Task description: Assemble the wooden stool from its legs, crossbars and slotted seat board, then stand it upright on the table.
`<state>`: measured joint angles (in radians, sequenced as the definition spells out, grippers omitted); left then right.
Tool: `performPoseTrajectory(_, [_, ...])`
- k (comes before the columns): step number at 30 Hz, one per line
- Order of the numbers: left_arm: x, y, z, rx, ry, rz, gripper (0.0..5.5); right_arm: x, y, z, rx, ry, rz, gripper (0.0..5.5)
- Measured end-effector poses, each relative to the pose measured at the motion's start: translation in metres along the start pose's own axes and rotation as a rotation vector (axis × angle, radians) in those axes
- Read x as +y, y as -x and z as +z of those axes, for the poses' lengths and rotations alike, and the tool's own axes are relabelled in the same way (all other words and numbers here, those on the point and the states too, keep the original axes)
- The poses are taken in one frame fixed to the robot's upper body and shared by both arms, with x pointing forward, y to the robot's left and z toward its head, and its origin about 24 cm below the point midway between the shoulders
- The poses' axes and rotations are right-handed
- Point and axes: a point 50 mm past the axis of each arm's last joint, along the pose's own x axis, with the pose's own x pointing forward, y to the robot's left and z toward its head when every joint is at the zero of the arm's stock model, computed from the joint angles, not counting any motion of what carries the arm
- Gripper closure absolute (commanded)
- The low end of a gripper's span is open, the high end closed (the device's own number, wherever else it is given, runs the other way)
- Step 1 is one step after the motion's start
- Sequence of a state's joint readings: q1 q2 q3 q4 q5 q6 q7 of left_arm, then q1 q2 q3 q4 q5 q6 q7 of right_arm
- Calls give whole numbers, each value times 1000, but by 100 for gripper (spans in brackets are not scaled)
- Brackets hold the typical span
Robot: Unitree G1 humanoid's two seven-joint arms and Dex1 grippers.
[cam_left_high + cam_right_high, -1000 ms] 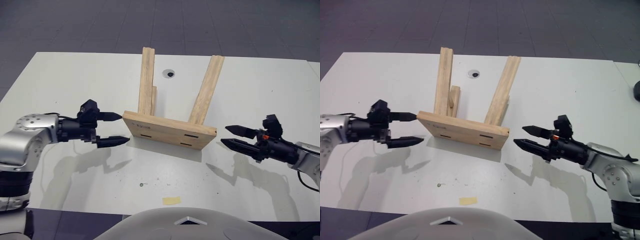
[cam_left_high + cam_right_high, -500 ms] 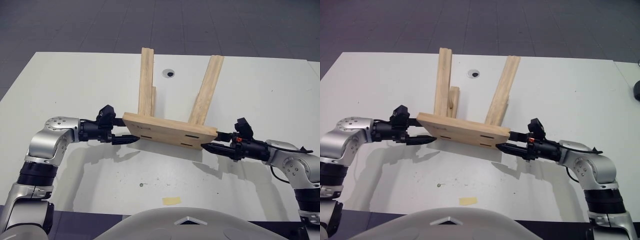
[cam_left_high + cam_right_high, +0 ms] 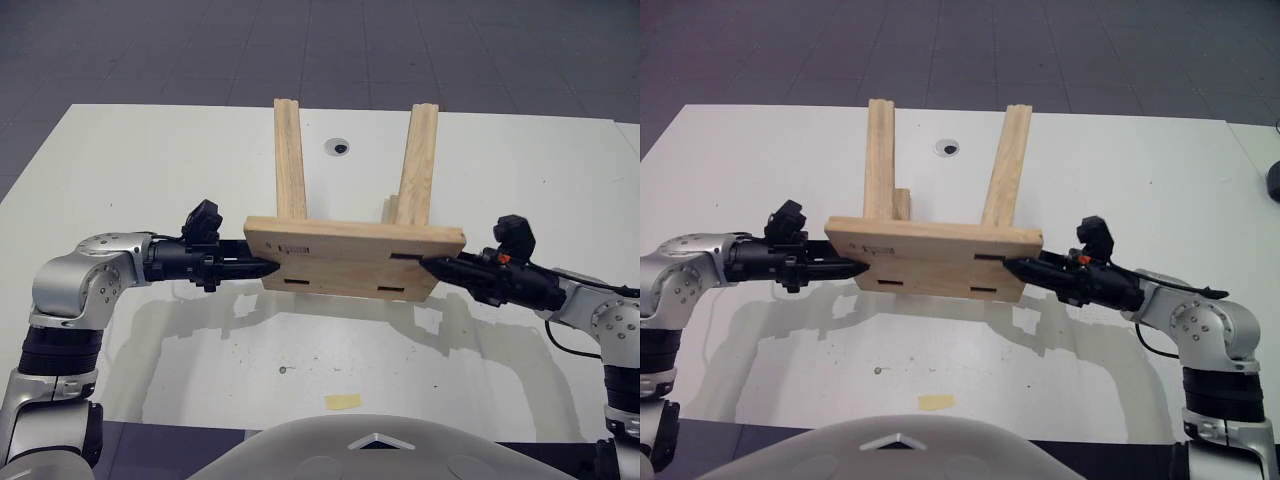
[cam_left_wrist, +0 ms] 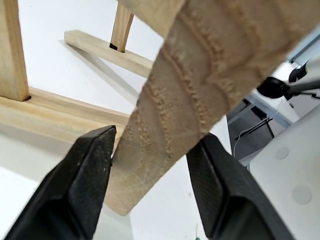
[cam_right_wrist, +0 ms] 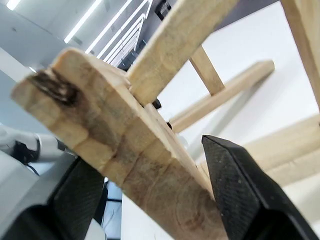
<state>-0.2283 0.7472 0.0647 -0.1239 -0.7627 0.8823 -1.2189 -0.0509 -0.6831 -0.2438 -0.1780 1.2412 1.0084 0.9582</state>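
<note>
While the wooden stool (image 3: 352,232) lies tipped on its side in the middle of the white table (image 3: 130,160), its slotted seat board (image 3: 340,262) stands on edge facing the robot. Its legs (image 3: 290,155) run off toward 12 o'clock. Two short dark slots show low on the board's face. Whether the board's lower edge touches the table I cannot tell.

The left gripper (image 3: 262,268) sits at the board's 9 o'clock end, closed onto it. In the left wrist view its black fingers (image 4: 85,190) press either side of the wood, with a thin crossbar (image 4: 123,27) joining a leg beyond. The right gripper (image 3: 430,266) sits at the 3 o'clock end, clamped on the board the same way.

A round hole (image 3: 342,148) in the table lies between the legs. A yellow slip (image 3: 343,401) lies at 6 o'clock near the table's front edge.
</note>
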Motion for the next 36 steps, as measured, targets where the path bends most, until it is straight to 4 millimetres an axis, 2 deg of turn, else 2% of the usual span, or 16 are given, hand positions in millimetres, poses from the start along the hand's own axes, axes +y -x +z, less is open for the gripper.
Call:
performPoseTrajectory(4, [-5,-6,17,-159,45,-13,347,10,-17,23,-202,-18,69,312])
performPoseTrajectory(7, [-4,-10,37,-297,71,52,352,11,-26,38,-349,-47,17,348])
performPoseTrajectory(11, [-3,-22,66,-431,94,156,353,7,-33,53,-499,-81,-77,290])
performPoseTrajectory(15, [-2,-36,78,-508,174,224,354,5,-35,69,-630,-89,-142,226])
performPoseTrajectory(21, [-2,-52,95,-589,319,351,357,-2,-37,77,-746,-125,-231,134])
performPoseTrajectory(22, [0,-54,98,-599,347,375,322,-4,-37,77,-756,-127,-252,117])
performPoseTrajectory(25, [11,-56,111,-641,449,474,273,-14,-38,72,-768,-146,-320,66])
performPoseTrajectory(29, [35,-54,111,-670,567,516,208,-17,-40,65,-775,-149,-340,10])
performPoseTrajectory(33, [54,-51,118,-696,588,555,149,-21,-42,55,-783,-160,-364,10])
performPoseTrajectory(36, [57,-46,118,-701,540,599,100,-23,-42,52,-790,-129,-411,10])
